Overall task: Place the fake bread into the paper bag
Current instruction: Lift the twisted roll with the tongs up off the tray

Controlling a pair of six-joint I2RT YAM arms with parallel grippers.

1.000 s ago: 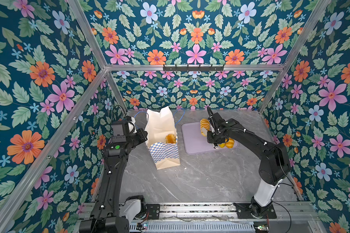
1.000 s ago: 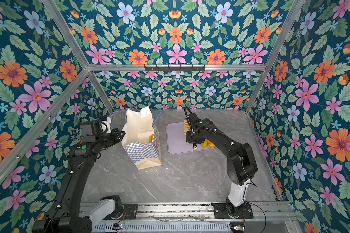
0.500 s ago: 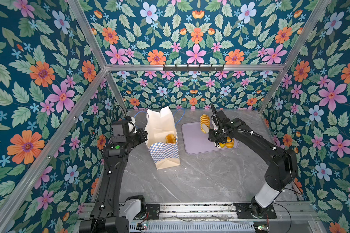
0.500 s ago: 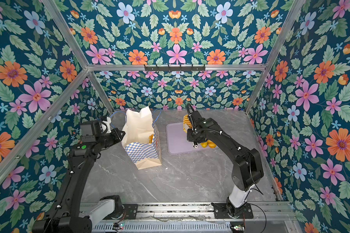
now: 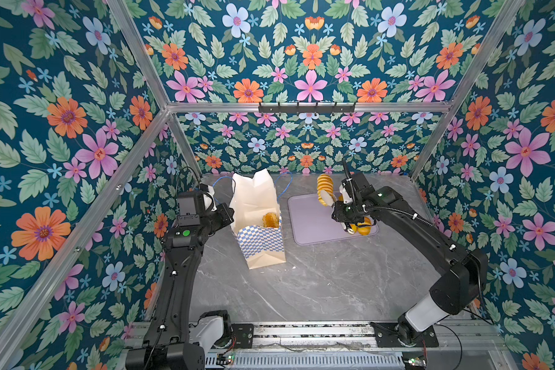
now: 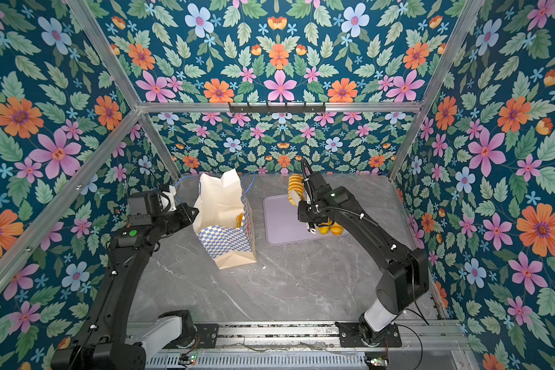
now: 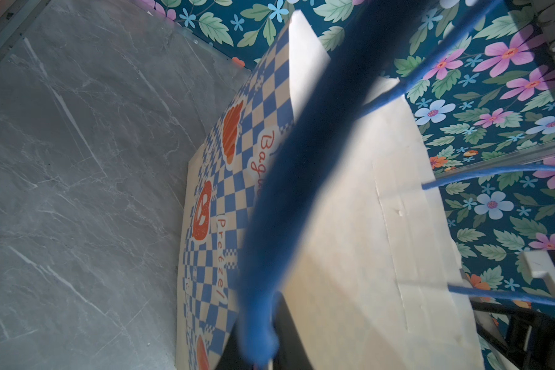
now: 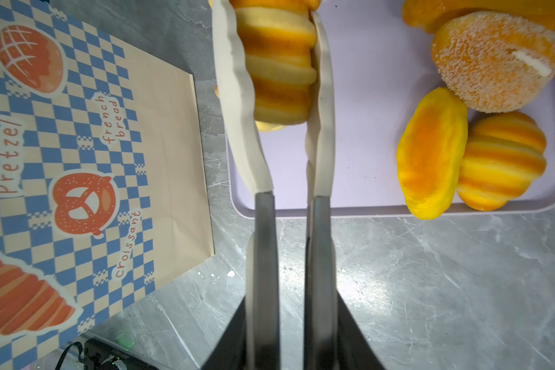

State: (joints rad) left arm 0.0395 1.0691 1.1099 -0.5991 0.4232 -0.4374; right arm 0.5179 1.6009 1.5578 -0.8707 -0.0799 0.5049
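Observation:
The paper bag [image 5: 257, 205] [image 6: 220, 198] stands open on the table, cream with a blue chequered band. One piece of fake bread [image 5: 270, 219] [image 6: 239, 218] lies inside it. My left gripper [image 5: 229, 213] [image 7: 271, 355] is shut on the paper bag [image 7: 349, 224] at its left rim, by a blue cord handle [image 7: 285, 176]. My right gripper [image 5: 329, 195] [image 8: 271, 38] is shut on a ridged long roll [image 5: 324, 185] [image 6: 294, 190] [image 8: 279, 64]. It holds the roll in the air over the back left of the lilac tray, right of the bag.
The lilac tray [image 5: 308, 221] [image 8: 365, 128] lies right of the bag. At its front right sit a sugared bun [image 8: 497, 61], a smooth oval roll [image 8: 433, 153] and a ridged bun [image 8: 503, 160]. Flowered walls close in three sides.
My right gripper has lifted the ridged roll a little higher over the tray, and its elbow has swung out to the right. The left arm and the bag have not moved.

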